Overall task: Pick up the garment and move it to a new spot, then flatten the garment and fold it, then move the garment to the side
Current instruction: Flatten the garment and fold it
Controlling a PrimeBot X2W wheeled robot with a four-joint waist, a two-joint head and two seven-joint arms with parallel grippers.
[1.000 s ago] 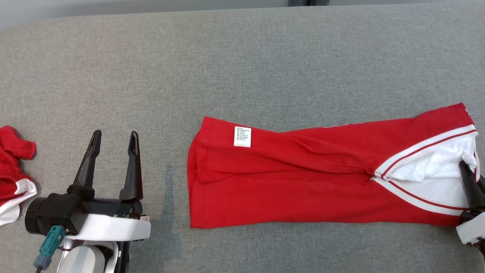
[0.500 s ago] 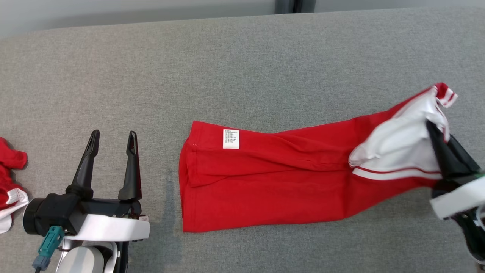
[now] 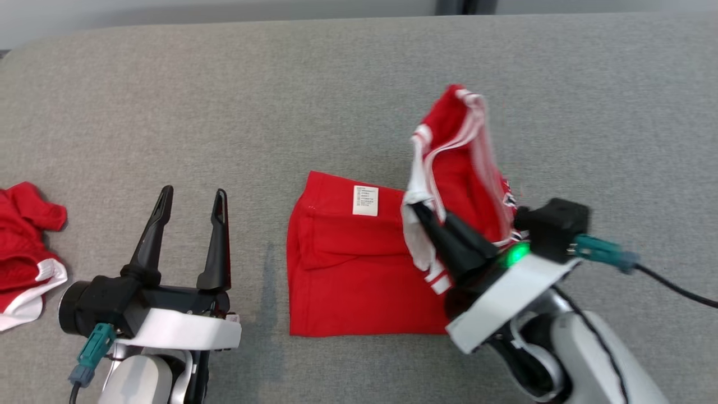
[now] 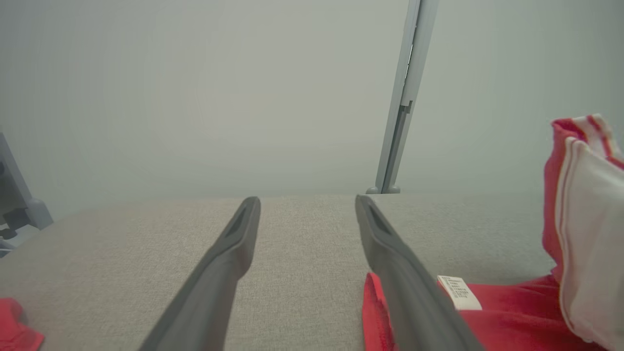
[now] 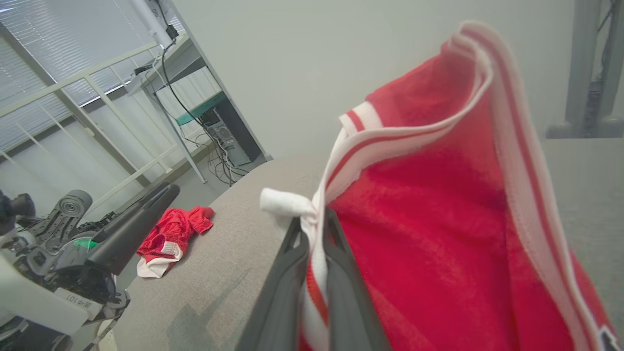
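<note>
Right wrist view — right fingers (image 5: 279, 292) pinch the garment (image 5: 429, 234) at its striped edge — left fingers (image 3: 216, 241) spread.

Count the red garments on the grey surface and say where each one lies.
2. One red-and-white garment lies mid-surface, its end held up by the right pincer; a crumpled one sits at the far left edge. More may lie off-frame.

We have swung the striped end of the garment (image 3: 342, 280) up and across with our right gripper (image 3: 416, 212). A moment ago that end lay flat, far from the white label (image 3: 365, 200). Now it hangs in the air just beside the white label, and the red cloth is doubled over. Our head camera has shifted a little too.
</note>
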